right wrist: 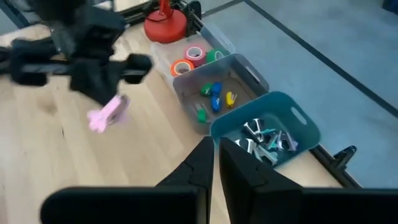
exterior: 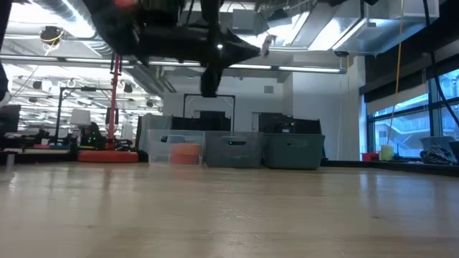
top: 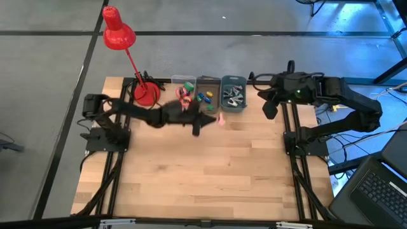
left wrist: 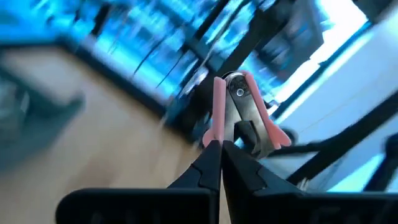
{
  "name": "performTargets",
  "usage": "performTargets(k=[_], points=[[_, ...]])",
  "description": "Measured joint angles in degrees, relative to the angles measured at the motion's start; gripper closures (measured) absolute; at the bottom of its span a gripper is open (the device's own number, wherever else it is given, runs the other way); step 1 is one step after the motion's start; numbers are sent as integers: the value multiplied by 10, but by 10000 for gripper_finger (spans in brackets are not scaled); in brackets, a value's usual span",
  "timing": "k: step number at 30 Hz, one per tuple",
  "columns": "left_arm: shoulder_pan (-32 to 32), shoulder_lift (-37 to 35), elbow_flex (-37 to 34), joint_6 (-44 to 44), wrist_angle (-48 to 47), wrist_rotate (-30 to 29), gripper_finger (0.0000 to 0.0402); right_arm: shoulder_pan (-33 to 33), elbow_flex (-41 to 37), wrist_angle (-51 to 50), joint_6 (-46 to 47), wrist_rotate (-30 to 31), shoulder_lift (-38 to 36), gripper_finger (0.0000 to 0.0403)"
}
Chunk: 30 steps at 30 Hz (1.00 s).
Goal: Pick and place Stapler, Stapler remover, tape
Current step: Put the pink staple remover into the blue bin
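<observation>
Left pincer [left wrist: 221, 149]: closed on a pink staple remover [left wrist: 239, 115], gripping it by the lower end so that its pink handles and metal hinge stick out beyond the fingertips; in the high view the pincer [top: 216, 119] hangs above the wooden table [top: 203, 172], just in front of the row of bins.

Staple remover: held off the table in the left pincer; from the right wrist camera it appears as a pink shape [right wrist: 107, 114] under the dark left arm, near the bins but not over them.

Right pincer [right wrist: 214, 155]: fingers nearly together with nothing between them, raised beside the table's far right corner, near the teal bin.

Tape: orange, pink and green rolls [right wrist: 194, 56] lie together in the clear bin [right wrist: 163, 55], the leftmost of the three, next to the red lamp base [right wrist: 165, 26].

Middle bin [right wrist: 245, 71]: grey, holding small blue, green and yellow staplers [right wrist: 214, 96].

Teal bin [right wrist: 292, 112]: rightmost, holding a heap of grey metal claw-shaped pieces [right wrist: 264, 140].

Red desk lamp [top: 118, 33]: stands at the table's far left, its shade leaning out past the table edge.

Low view: the three bins [exterior: 233, 150] line the far edge, the left arm dark overhead.
</observation>
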Motion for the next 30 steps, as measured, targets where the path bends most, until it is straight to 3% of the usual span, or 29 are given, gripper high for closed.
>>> performTargets(k=[5, 9, 14, 19, 23, 30], points=[[82, 43, 0, 2, 205, 127, 400, 12, 0, 56, 13, 0, -1, 373], [120, 66, 7, -33, 307, 175, 400, 22, 0, 123, 1, -1, 10, 373], [130, 87, 72, -24, 300, 228, 400, 22, 0, 196, -11, -39, 40, 373], [136, 107, 156, -2, 256, 279, 400, 22, 0, 204, 3, -64, 60, 368], [152, 107, 177, 5, 251, 319, 400, 22, 0, 214, 29, -91, 52, 334], [172, 108, 177, 5, 237, 322, 400, 22, 0, 262, 56, -160, 54, 253]])
